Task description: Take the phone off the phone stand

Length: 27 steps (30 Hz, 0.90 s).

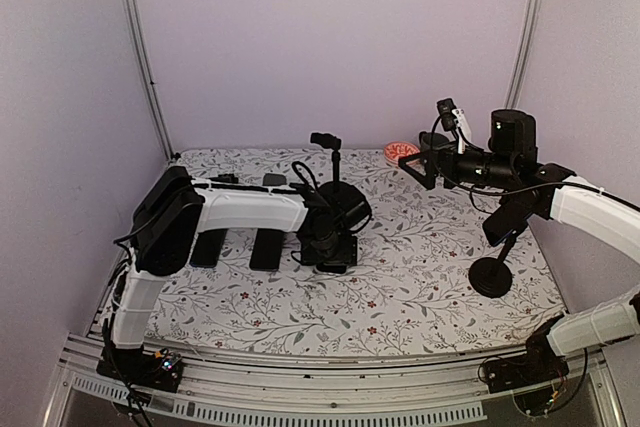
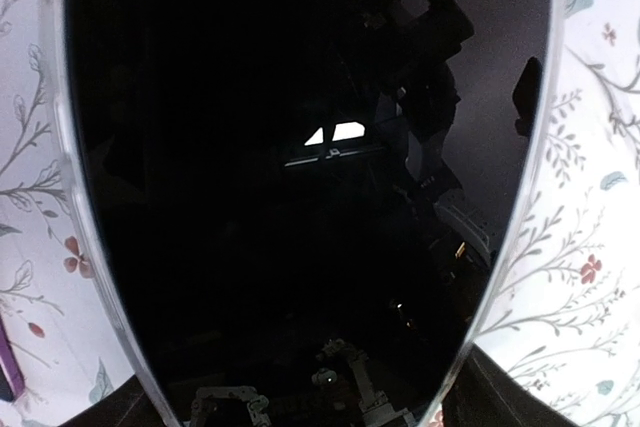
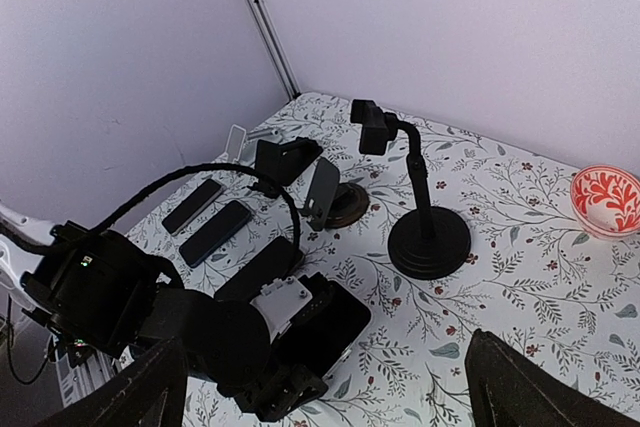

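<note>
The phone (image 2: 300, 177), black with a silver rim, fills the left wrist view. It lies flat on the floral cloth in the right wrist view (image 3: 345, 325) and shows at mid-table in the top view (image 1: 338, 253). My left gripper (image 1: 328, 239) points down over its near end, with dark fingers (image 2: 515, 397) against both long edges, shut on it. A black gooseneck phone stand (image 3: 428, 239) with an empty clamp stands behind it, also seen in the top view (image 1: 336, 162). My right gripper (image 1: 415, 160) is open and empty, raised high at the back right.
Three more dark phones (image 1: 209, 247) (image 1: 266, 247) lie left of centre. A small tilted-plate stand (image 3: 332, 195) stands near the gooseneck stand. A red patterned bowl (image 1: 400, 150) sits at the back. Another round-based black stand (image 1: 490, 275) stands on the right.
</note>
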Available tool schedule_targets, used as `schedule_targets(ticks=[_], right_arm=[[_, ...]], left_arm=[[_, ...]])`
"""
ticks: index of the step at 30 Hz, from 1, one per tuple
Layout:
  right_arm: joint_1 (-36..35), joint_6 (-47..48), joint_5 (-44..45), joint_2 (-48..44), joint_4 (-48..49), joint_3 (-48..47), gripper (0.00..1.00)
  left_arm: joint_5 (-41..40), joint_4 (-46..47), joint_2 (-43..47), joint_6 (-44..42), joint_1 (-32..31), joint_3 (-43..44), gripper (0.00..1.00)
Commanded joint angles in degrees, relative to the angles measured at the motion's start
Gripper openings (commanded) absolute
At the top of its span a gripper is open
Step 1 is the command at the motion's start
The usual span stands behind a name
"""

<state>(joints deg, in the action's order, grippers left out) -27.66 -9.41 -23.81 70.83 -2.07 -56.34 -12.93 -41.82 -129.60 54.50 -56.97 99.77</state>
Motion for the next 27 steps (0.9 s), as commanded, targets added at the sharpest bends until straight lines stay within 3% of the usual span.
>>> schedule_targets(ticks=[1,17,27], right_arm=[[0.41,-0.23,-0.60,-1.22,1.35,0.53,0.99],[0.46,-0.18,-0.71,-0.97,1.36,0.17,0.99],[0.49,-0.30,-0.80,-0.95,1.35,0.10,0.99]], left_arm=[[-1.77,-1.60,-1.09,0.93,-0.44,1.87,0.66],[-2.18,-2.73,-2.15,0.96,-0.49,3.01,0.80],[-2.19,-2.67,-2.19,0.88,-0.46,3.11,0.98]])
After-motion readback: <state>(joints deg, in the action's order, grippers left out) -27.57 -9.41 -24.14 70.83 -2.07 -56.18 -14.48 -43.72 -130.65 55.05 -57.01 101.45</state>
